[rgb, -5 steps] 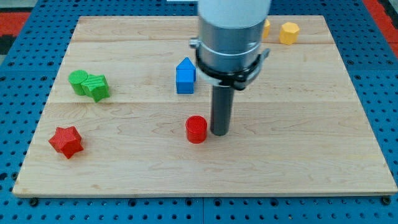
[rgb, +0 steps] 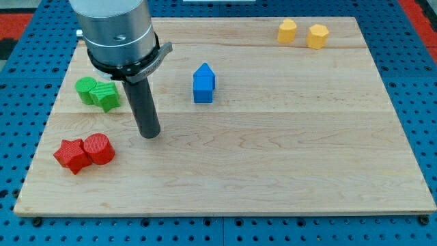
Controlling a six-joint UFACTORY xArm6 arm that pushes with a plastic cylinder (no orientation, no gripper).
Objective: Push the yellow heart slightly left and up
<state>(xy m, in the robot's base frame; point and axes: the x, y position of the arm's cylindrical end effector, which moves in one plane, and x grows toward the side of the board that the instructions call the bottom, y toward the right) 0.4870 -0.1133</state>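
Note:
The yellow heart (rgb: pixel 287 30) lies near the view's top right, next to a yellow hexagon-like block (rgb: pixel 317 35). My tip (rgb: pixel 149 134) rests on the board at the left of centre, far from the yellow heart. It stands just right of and above a red cylinder (rgb: pixel 100 149), not touching it. The red cylinder touches a red star (rgb: pixel 72 155).
Two green blocks (rgb: pixel 97 93) sit together left of the rod. A blue cube and a blue triangle stand to the right of the rod. The wooden board (rgb: pixel 287 171) is bounded by a blue pegboard surround.
My tip has moved far to the view's left. The red cylinder has slid left and now sits against the red star. The yellow heart, hidden before by the arm, now shows.

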